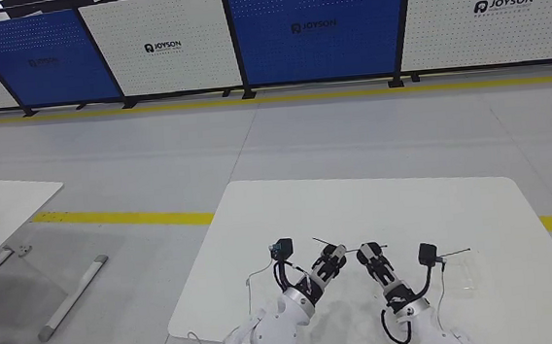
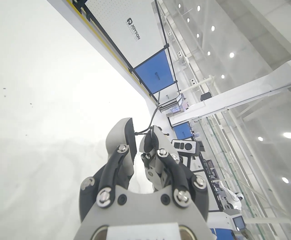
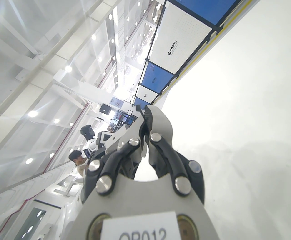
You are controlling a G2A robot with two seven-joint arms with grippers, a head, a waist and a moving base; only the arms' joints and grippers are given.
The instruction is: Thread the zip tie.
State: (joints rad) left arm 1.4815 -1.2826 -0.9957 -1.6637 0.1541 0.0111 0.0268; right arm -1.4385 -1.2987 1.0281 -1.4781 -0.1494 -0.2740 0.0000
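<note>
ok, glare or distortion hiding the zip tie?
Left wrist view: white tabletop blown out, yet the thin black plastic zip tie stands out against it. Right wrist view: round ceiling lamps flare, straight edges bow. Top view: even light.

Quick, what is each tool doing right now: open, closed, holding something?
Left tool: open, a zip tie crossing the gap.
Right tool: closed on a zip tie.

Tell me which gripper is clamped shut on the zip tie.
The right gripper: its fingers press together on the black zip tie. The left gripper shows a gap between its pads.
</note>
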